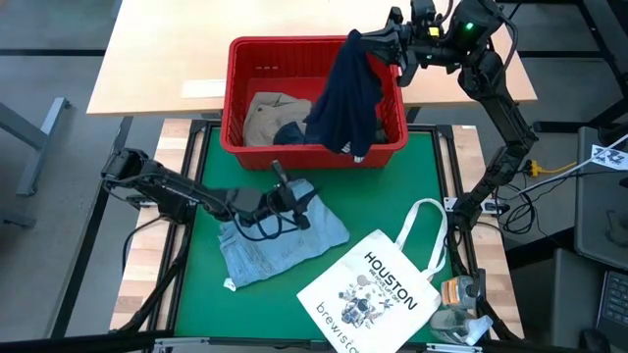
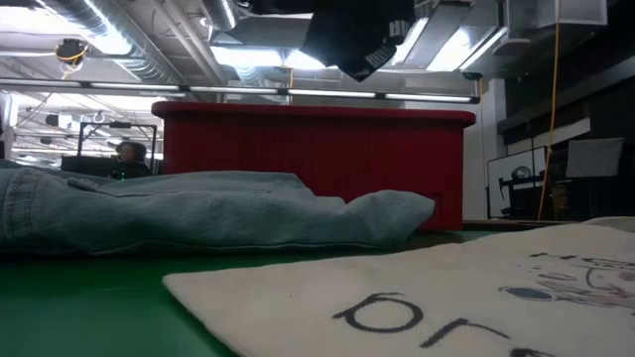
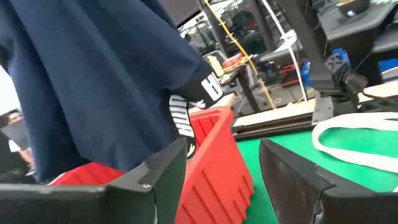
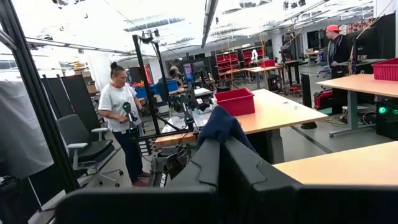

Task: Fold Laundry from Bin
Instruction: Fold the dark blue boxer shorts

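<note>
navy garment (image 1: pixel 345 93) in right gripper (image 1: pixel 386 41)

Red bin (image 1: pixel 238 74) smooth plastic; denim garment (image 1: pixel 275 240) soft cloth; tote bag (image 1: pixel 373 294) matt canvas; mat (image 1: pixel 392 176) matt green

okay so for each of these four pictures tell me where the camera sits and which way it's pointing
High view: overhead, looking straight down; both arms show, the left gripper open over the denim garment, the right gripper shut on the navy garment above the red bin.
Low view: at table height, looking level across the denim to the bin; the right gripper shows at the top edge.
Left wrist view: past its own fingers toward the bin.
Right wrist view: past its own fingers into the room.
Shared: the hanging navy garment shows in all four.
</note>
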Motion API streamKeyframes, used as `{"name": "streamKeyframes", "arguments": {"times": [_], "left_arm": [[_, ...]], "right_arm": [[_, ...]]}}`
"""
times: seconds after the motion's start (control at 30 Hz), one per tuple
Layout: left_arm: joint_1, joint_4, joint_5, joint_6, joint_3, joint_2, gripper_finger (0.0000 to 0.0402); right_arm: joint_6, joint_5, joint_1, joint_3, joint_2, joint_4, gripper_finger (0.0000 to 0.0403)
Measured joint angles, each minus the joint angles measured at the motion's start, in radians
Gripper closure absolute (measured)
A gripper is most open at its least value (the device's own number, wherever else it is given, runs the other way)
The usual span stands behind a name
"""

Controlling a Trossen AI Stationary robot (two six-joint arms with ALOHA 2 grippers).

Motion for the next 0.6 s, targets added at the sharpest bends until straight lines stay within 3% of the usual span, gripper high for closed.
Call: {"name": "streamKeyframes", "arguments": {"times": [0.2, 0.6], "left_arm": [[0.019, 0.001, 0.091, -0.003, 0.0, 0.0, 0.0206], [0.07, 0.001, 0.095, 0.006, 0.0, 0.0, 0.0206]], "right_arm": [[0.0, 0.0, 0.0, 0.0, 0.0, 0.0, 0.0393], [0.0, 0.0, 0.0, 0.0, 0.0, 0.0, 0.0393]]}}
